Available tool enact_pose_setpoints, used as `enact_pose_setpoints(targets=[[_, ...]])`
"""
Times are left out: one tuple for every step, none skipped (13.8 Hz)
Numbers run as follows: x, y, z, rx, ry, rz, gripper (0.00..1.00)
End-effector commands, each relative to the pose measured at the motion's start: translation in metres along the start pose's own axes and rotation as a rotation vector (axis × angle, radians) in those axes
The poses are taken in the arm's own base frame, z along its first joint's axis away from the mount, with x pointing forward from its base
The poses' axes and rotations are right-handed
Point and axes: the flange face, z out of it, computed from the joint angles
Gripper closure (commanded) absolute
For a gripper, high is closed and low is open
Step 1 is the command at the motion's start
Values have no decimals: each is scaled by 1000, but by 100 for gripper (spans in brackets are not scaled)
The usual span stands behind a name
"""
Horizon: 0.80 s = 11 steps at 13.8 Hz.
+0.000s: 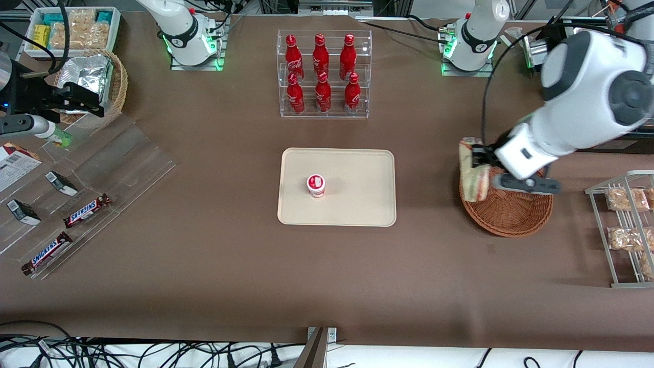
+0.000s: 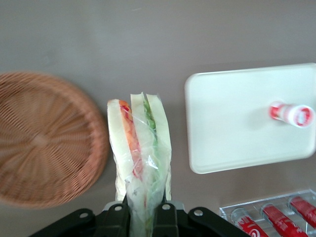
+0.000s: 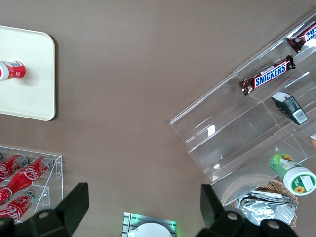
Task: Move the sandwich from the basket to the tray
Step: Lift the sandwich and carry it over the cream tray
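My left gripper is shut on the sandwich, a wrapped wedge with white bread and red and green filling. It holds the sandwich in the air over the rim of the reddish-brown basket, at the edge nearest the tray. In the left wrist view the sandwich hangs from the black fingers, with the basket empty beside it. The cream tray lies at the table's middle; it also shows in the left wrist view.
A small red-and-white cup stands on the tray. A clear rack of red bottles stands farther from the front camera than the tray. A metal rack with bagged snacks lies at the working arm's end.
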Motion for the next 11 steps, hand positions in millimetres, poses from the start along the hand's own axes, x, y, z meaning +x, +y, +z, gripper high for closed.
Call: enact_pose_setpoints(targets=[[9,42,13,-45,21,95,100],[10,57,24,-47,21,58,100],[10,78,44,-46,1,29,100],[12,92,61,-24,3,20,100],[14,105,80,-9,12,-12,100],[14,121,99,-10,25,-35,100],[11,133,121,2,36,-51,100],[8,144,141,15,54,-75,100],[2,152,161,30,72,-93,100],[-2,155,178,39,87,-93,100],[-8,159,194,41,89,-87,100]])
